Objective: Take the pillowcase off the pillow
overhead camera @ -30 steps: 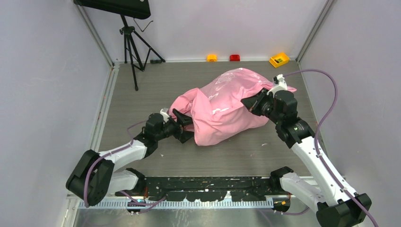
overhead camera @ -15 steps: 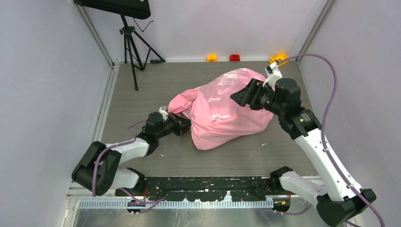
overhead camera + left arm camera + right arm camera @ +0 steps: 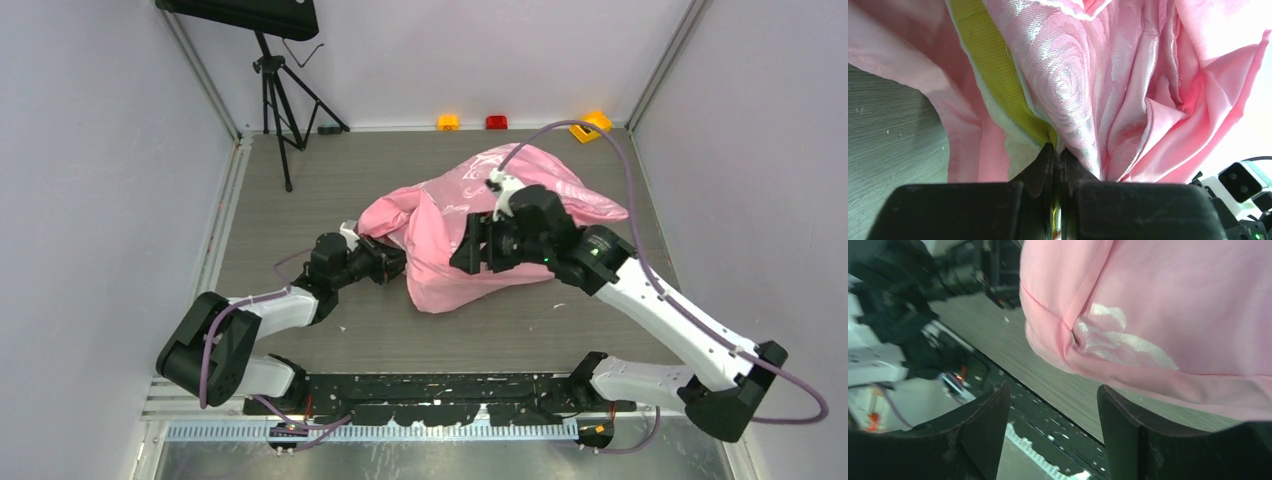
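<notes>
At the near-left end of the bundle, the left gripper (image 3: 390, 262) has closed in and is pressed together on the yellow edge of the pillow (image 3: 998, 75), which lies almost wholly inside the pillowcase (image 3: 500, 200) at mid-table (image 3: 300, 180). The right gripper (image 3: 468, 252) has swung from the far-right corner to the bundle's near face, fingers spread, holding nothing. This suggests the pillow is anchored and the right arm is seeking fresh satin; removal has barely begun.
</notes>
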Robot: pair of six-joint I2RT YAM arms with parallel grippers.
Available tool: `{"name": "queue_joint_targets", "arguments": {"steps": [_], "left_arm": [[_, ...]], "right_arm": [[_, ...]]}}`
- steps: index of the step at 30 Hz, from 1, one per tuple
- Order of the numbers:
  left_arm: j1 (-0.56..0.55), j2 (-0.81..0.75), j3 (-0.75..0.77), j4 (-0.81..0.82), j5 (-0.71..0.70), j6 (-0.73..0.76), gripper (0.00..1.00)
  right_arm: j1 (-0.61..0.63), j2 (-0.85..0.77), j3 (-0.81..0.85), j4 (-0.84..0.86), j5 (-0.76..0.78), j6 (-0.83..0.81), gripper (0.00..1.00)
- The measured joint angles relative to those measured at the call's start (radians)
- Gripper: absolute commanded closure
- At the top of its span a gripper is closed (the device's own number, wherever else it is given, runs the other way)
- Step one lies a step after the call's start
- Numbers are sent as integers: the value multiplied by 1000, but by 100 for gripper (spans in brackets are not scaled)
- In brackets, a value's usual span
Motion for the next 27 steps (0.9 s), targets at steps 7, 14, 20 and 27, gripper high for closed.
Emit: {"name": "queue_joint_targets", "arguments": {"steps": [7, 14, 20, 27], "left_arm": [[0, 1, 29, -19, 14, 34, 100], [1, -50, 47, -118, 13, 91, 100], [1, -100, 86, -217, -2, 153, 100], [12, -146, 120, -336, -14, 225, 100]], "right_arm": [[245, 158, 93, -107, 337, -133, 26], [296, 243, 163, -127, 560, -238, 24], [296, 325, 215, -188, 652, -266, 60], [298, 321, 211, -212, 692, -275, 100]]}}
